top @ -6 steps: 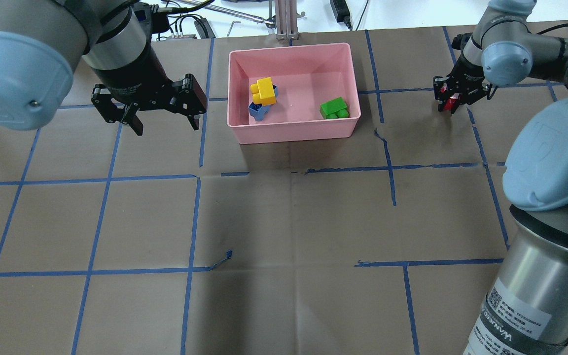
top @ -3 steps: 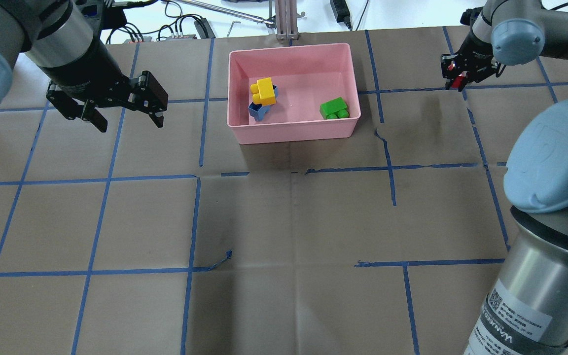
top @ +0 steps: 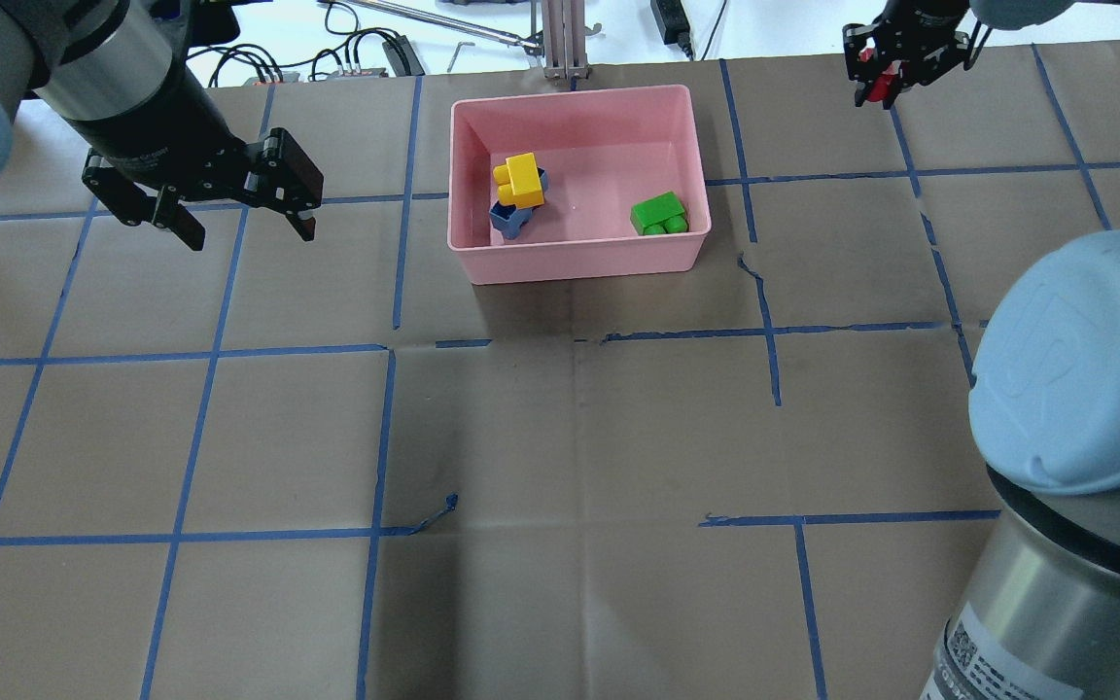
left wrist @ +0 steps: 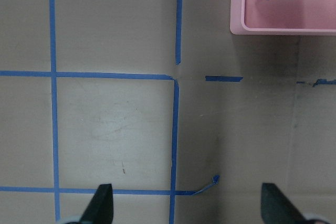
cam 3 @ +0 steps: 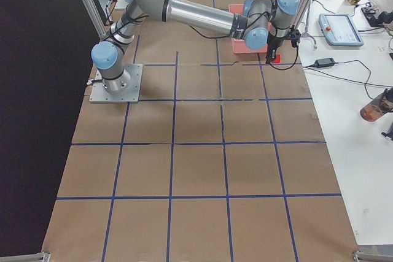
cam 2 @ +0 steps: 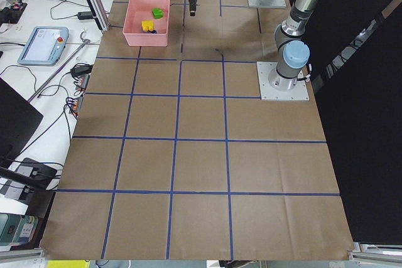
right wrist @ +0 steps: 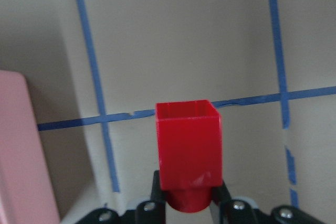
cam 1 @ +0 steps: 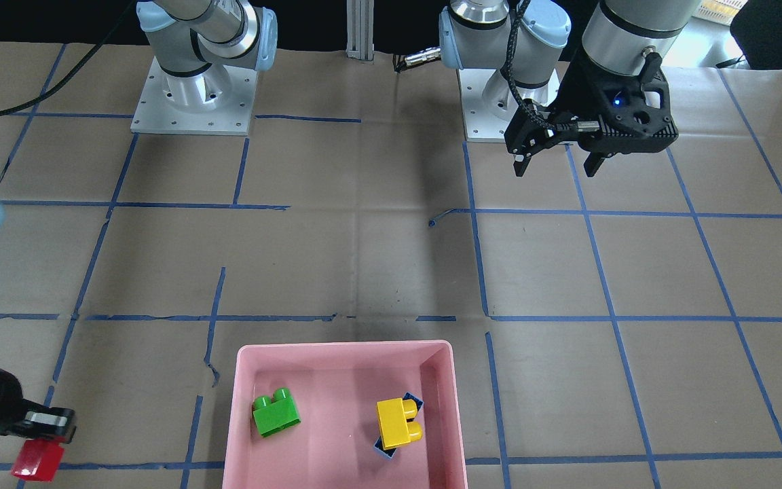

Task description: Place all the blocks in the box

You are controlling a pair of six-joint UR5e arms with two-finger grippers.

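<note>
Since 1 s ago: R gripper [top: 877,89] w/ red block [top: 875,91] has gone up and toward the far side, now about level w/ the box [top: 579,264] far wall in overhead. L gripper [top: 249,233] has backed off leftward from the box; barely changed in the last 0.5 s.

R gripper [right wrist: 189,199]: fingers pinched on the stud end of the red block [right wrist: 189,150], hollow end pointing away from the wrist. It's held off the box's right side, well apart from that wall. Wrist view shows the pink box edge [right wrist: 21,145] at frame left. Btwn block and box wall: brown paper [top: 813,253] w/ blue tape lines [top: 774,179] only. Paper's far edge is close behind the gripper.

L gripper [cam 1: 555,170]: jaws spread wide, holding nothing, off the box's left side, well apart. Its wrist view catches the box's near-left corner [left wrist: 237,24].

In box: yellow block [top: 524,180] sits on top of blue block [top: 509,220], left of centre, near the left wall. Green block [top: 658,212] lies near the near-right corner, close to both walls. Bare pink floor btwn the stack and green block, and along the far wall.
</note>
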